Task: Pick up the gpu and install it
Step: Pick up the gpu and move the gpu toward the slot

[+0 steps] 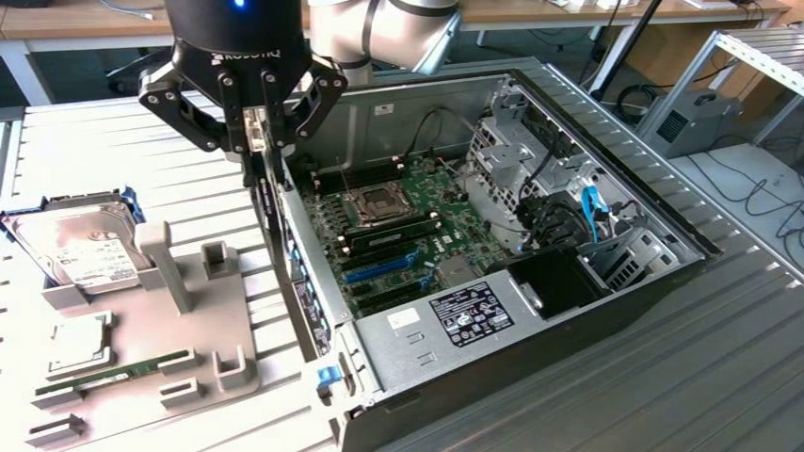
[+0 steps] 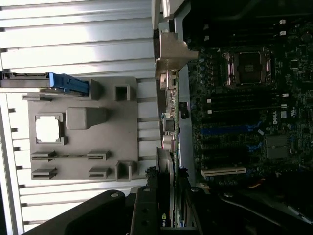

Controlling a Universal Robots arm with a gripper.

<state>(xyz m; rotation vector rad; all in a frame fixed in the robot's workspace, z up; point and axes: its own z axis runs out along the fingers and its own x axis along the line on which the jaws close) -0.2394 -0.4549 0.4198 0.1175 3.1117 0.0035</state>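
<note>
Carrying stage: the black gripper (image 1: 256, 141) has its fingers clamped on the thin flat black gpu (image 2: 165, 186). It hangs edge-down over the left wall of the open black computer case (image 1: 628, 282). Seating it, I judge, demands lining it up with a blue motherboard slot (image 1: 383, 266).

gpu (image 2: 165, 169) partly hidden inside tool (image 1: 258, 141), arm (image 1: 377, 24) cropped by picture edge

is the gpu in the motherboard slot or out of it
Out. The gpu hangs clamped in the gripper at the case's rear wall, and the motherboard's expansion slots sit empty.
</note>
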